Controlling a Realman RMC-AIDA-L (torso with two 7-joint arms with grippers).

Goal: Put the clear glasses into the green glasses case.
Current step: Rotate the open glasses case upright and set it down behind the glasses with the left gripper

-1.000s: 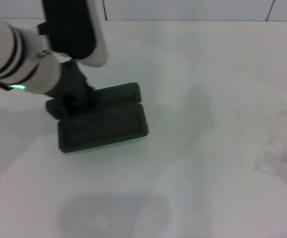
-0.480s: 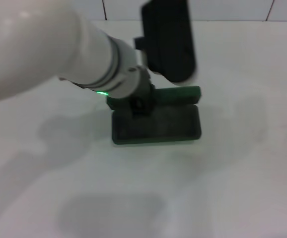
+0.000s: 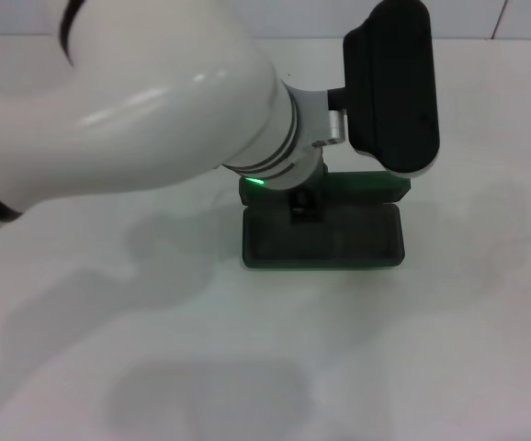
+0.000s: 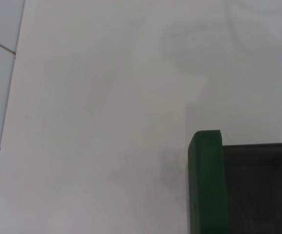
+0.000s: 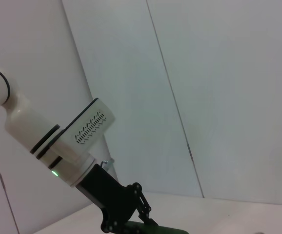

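The green glasses case [image 3: 339, 241] is held open above the white table, its dark tray toward me and its green lid [image 3: 376, 188] standing up behind. My left gripper [image 3: 304, 209] comes down at the case's back wall near the hinge, shut on the case. The left wrist view shows one end of the case [image 4: 207, 185] with its dark lining [image 4: 258, 190]. From the right wrist view, the left gripper [image 5: 148, 219] is seen from the side over the case's edge [image 5: 160, 228]. The clear glasses are out of view. My right gripper is not visible.
The white table [image 3: 155, 367] spreads on all sides of the case. A tiled wall [image 5: 219, 97] stands behind it. My bulky left arm [image 3: 155, 119] covers the upper left of the head view.
My left arm has swung to the right, and the open case has been carried through the air with it from the table's left toward the middle, ending square to me.
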